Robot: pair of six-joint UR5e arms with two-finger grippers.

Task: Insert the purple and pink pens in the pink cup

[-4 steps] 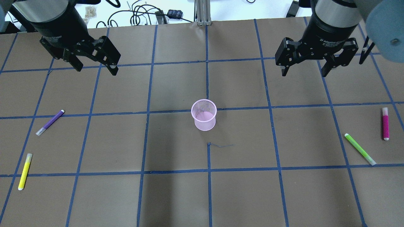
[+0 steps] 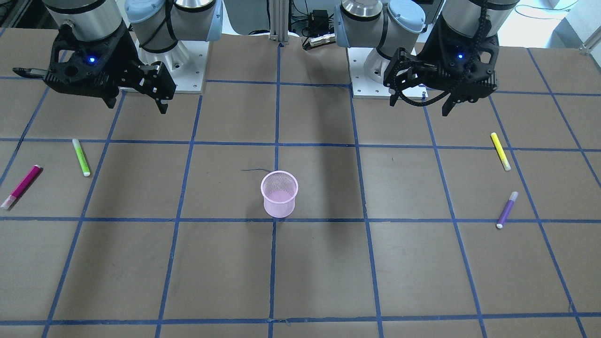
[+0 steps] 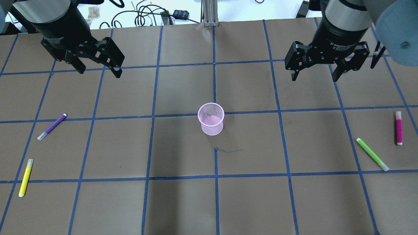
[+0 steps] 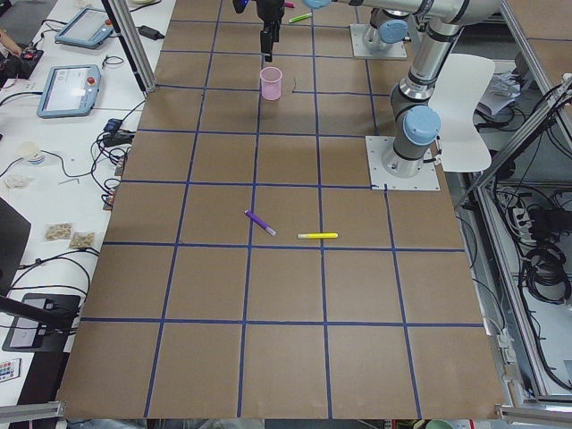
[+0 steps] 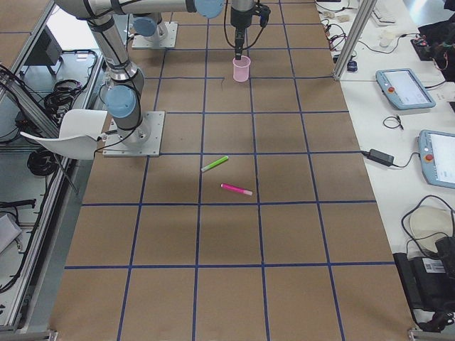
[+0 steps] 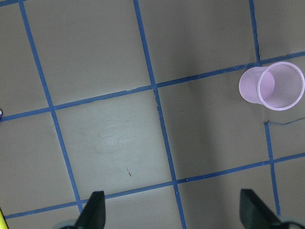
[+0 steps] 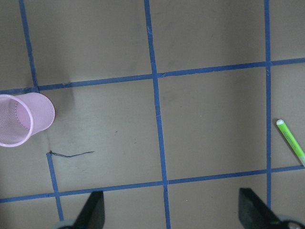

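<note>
The pink mesh cup (image 3: 211, 123) stands upright and empty at the table's middle; it also shows in the front view (image 2: 279, 193) and in both wrist views (image 6: 271, 87) (image 7: 24, 119). The purple pen (image 3: 52, 126) lies flat at the left, also seen in the front view (image 2: 506, 210). The pink pen (image 3: 398, 127) lies flat at the far right, also seen in the front view (image 2: 21, 187). My left gripper (image 3: 99, 71) is open and empty, high above the table's back left. My right gripper (image 3: 314, 77) is open and empty, high above the back right.
A yellow pen (image 3: 25, 177) lies in front of the purple pen. A green pen (image 3: 372, 154) lies beside the pink pen. Cables (image 3: 147, 14) lie beyond the table's far edge. The brown table top (image 3: 183, 202) has a blue tape grid.
The right arm has shifted very slightly at the wrist. The pens, the cup and the left arm have not moved.
</note>
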